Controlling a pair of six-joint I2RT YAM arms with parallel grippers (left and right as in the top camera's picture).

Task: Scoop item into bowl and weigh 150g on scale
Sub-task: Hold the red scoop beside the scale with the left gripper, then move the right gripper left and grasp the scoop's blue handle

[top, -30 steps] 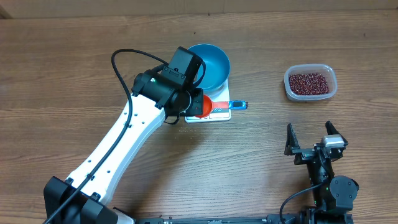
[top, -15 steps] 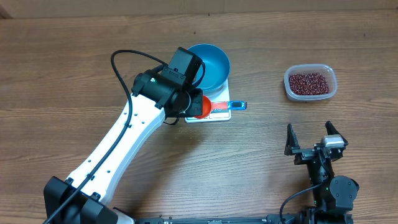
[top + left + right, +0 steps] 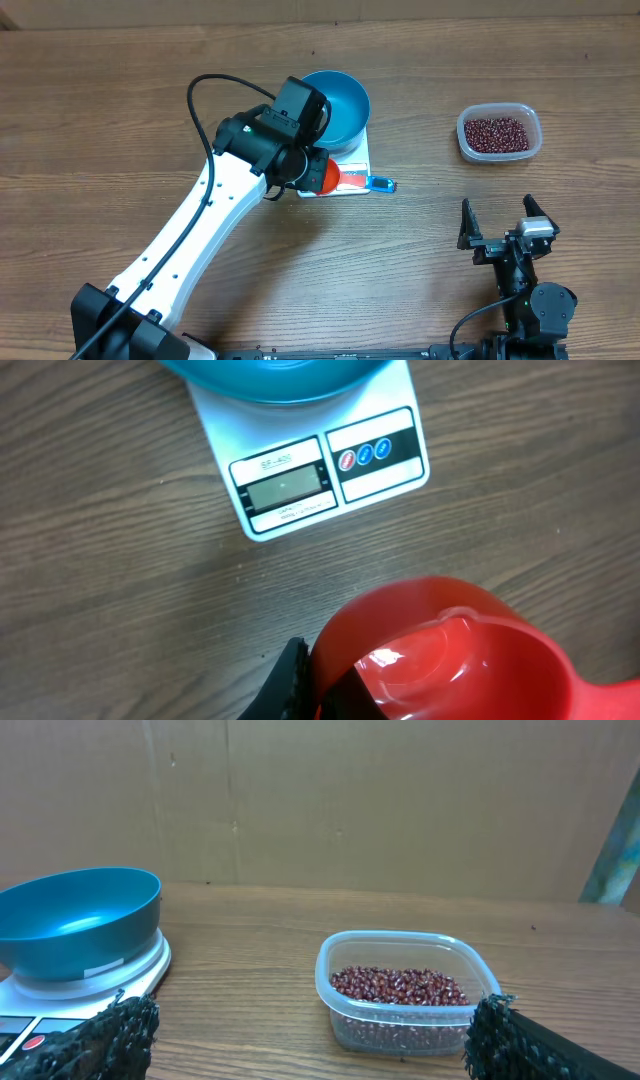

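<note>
The wooden table [image 3: 110,80] carries everything. The left gripper [image 3: 308,168] is clamped on the red scoop [image 3: 450,650], holding it just in front of the scale. Since a second ago the scoop's blue handle [image 3: 378,184] has swung slightly toward the robot. The bright blue bowl [image 3: 345,100] sits on the white scale [image 3: 300,440]. The grey display [image 3: 285,485] and the print above it are too small to read, and three round buttons [image 3: 366,453] sit beside it. Well to the right, the clear tub [image 3: 332,995] holds the beans [image 3: 497,131], a loose maroon heap. The right gripper [image 3: 500,228] rests near the front edge, jaws spread wide, unmoved.
</note>
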